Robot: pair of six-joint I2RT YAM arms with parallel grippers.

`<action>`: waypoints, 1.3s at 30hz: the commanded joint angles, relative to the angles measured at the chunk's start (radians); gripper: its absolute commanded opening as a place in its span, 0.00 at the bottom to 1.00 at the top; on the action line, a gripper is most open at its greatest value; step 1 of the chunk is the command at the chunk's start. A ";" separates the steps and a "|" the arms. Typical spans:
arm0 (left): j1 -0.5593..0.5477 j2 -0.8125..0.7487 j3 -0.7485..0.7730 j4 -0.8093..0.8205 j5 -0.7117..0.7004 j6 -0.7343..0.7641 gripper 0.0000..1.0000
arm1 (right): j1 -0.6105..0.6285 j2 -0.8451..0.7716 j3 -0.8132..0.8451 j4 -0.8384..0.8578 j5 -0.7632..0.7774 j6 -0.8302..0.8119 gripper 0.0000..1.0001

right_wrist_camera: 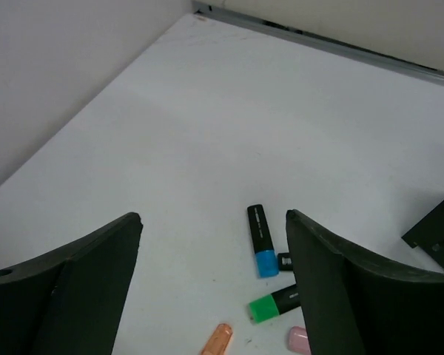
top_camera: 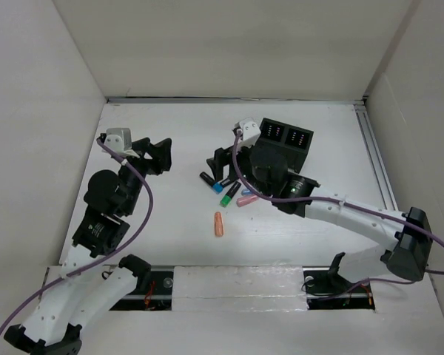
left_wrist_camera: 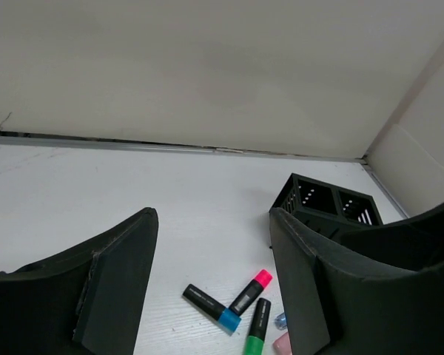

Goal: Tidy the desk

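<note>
Bare floor to the left and back; clutter at centre.
The desk (top_camera: 170, 222) lies bare between the left gripper (top_camera: 163, 157) and the marker cluster (top_camera: 227, 188), and along the back wall (top_camera: 229, 44). The right arm (top_camera: 340, 211) hangs over the cluster. The organizer box (top_camera: 287, 137) blocks behind it, and an orange marker (top_camera: 219, 223) lies apart, nearer.

One camera looks down on the whole desk (top_camera: 185, 207); both low wrist cameras share the blue-capped marker (right_wrist_camera: 260, 240).

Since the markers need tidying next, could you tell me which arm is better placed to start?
Right, probably: the right gripper hangs open over the markers, next to the organizer, while the left gripper, also open, is farther off.
</note>
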 commanded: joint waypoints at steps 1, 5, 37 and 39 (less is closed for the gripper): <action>-0.001 -0.027 0.019 0.039 0.030 0.018 0.58 | -0.040 0.029 0.060 0.058 -0.079 0.036 0.83; -0.001 -0.037 0.016 0.034 0.007 0.020 0.56 | -0.121 0.104 0.079 0.089 -0.213 0.057 0.27; -0.001 -0.073 -0.018 0.068 -0.036 0.006 0.48 | -0.184 0.860 0.527 -0.284 -0.401 -0.047 0.61; -0.001 -0.075 -0.021 0.073 -0.036 0.007 0.48 | -0.184 0.869 0.549 -0.295 -0.387 -0.047 0.59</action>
